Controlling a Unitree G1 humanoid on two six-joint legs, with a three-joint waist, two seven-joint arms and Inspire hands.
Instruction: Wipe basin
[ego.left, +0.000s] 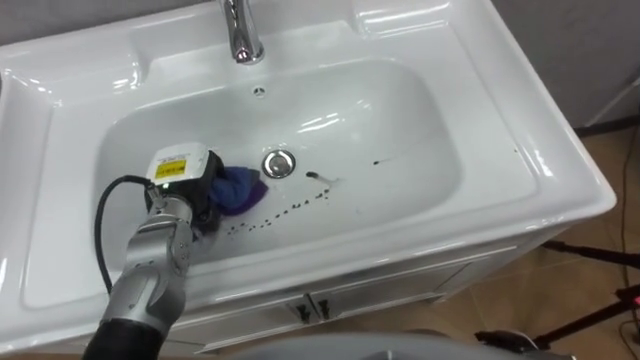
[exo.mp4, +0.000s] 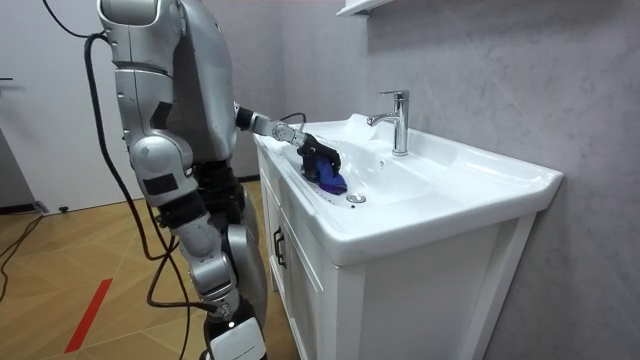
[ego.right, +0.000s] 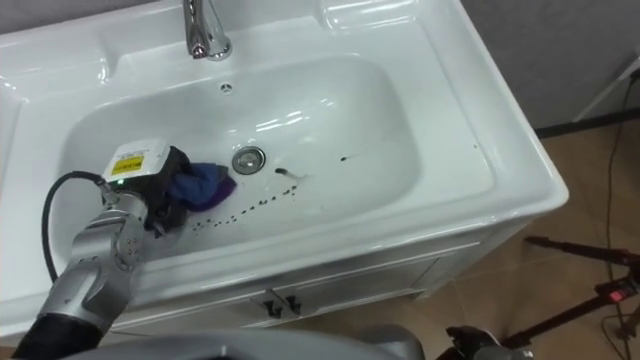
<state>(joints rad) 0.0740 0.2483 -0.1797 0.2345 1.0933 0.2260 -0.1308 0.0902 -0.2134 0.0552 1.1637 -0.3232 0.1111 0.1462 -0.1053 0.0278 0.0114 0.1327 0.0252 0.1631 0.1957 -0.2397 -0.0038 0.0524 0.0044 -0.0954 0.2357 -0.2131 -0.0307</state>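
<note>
Left hand (ego.left: 188, 188) of mine sits low in the basin (ego.left: 420, 130), fingers curled on the blue cloth (ego.left: 240, 190). I judge wiping is under way. Next I should press down and sweep across the dark specks (ego.left: 285, 212). The bunched cloth runs lengthwise from my palm, pointing right toward the drain (ego.left: 280, 163).

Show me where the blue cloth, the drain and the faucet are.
blue cloth (ego.left: 242, 188): left eye view, middle of its bunched folds.
drain (ego.left: 279, 163): left eye view, centre of its metal ring.
faucet (ego.left: 240, 30): left eye view, on its chrome stem.
</note>
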